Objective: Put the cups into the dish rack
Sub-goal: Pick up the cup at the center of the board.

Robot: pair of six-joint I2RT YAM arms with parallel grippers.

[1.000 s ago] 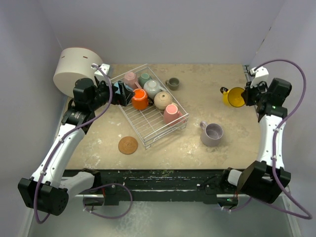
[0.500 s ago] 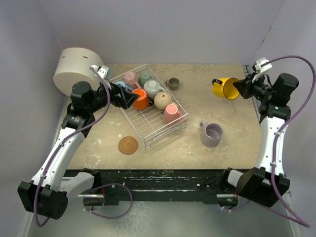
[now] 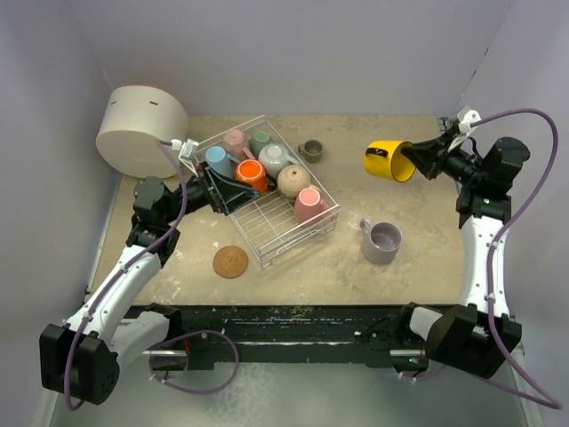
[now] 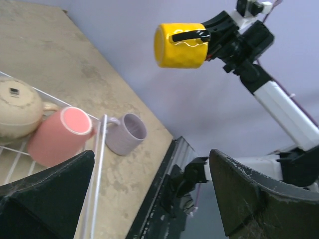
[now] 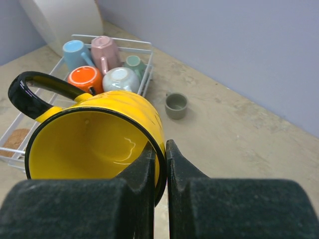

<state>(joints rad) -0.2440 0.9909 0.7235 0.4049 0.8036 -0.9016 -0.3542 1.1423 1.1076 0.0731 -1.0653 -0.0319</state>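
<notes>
The right gripper [image 5: 160, 149] has its fingers [image 5: 137, 199] closed narrowly on the wall of the yellow mug [image 5: 124, 102], one inside the mouth and one outside. This rim pinch carries the mug on its side in the air, with the mouth toward the wrist and the black handle uppermost. I judge that it leaves the wrist free to roll the mug mouth-down.

From above, the yellow mug [image 3: 388, 161] hangs well to the right of the rack [image 3: 283, 233], above bare table. The right gripper [image 3: 411, 164] sits to the right of it.

The left gripper [image 3: 233, 189] hangs over the middle of the rack with its fingers [image 4: 50, 199] spread wide, holding nothing. It is close to the orange mug [image 3: 251, 171].

Seven mugs fill the far half and near right of the rack, and most of them show their bases. That suits draining, so the yellow one probably goes in the same way. The near left part of the rack is open wire and looks like the likely slot.

Two other mugs stand outside. The olive one [image 3: 310, 150] is just beyond the rack's far right corner, and the lilac one [image 3: 384, 240] is to the right of the rack's near end. So the loading is well along but not finished. The risk I see is the mug clipping the wire rim as it comes in.
</notes>
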